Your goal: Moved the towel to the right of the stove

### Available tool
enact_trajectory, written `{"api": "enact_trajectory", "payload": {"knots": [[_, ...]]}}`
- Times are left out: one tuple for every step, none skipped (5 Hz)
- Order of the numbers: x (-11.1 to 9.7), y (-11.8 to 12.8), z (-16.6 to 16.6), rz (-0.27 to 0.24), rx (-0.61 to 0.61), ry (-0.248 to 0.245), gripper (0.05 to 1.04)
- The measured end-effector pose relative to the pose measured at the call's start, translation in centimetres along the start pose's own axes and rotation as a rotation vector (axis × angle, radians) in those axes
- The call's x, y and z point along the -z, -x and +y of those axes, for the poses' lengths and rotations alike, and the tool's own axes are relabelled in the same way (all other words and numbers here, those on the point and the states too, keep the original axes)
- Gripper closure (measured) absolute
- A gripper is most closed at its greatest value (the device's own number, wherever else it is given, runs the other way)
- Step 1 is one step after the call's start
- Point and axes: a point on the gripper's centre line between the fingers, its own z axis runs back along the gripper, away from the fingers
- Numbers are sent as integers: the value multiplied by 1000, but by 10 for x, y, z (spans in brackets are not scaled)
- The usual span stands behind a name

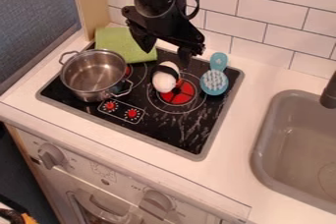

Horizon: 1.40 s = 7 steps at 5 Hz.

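Hanging above the back of the stove [177, 137], the black gripper [167, 57] has its fingers spread well apart, nothing visible between them. The green towel [121, 43] lies across the stove's back left corner. On the stove: metal pot [95, 76] left, white-and-black object [164, 81] mid-stove, blue brush [214, 81] right. Sink [261, 152]: right of the stove
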Motion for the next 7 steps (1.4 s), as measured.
{"api": "enact_trajectory", "payload": {"knots": [[6, 6, -2, 27, -2, 7, 83], [15, -15, 25, 9, -85, 14, 83], [31, -32, 39, 38, -100, 1, 83], [53, -46, 70, 81, -153, -31, 83], [68, -55, 88, 115, -154, -60, 83], [90, -55, 116, 169, -196, -96, 83], [107, -51, 130, 232, -212, -113, 83]]}}
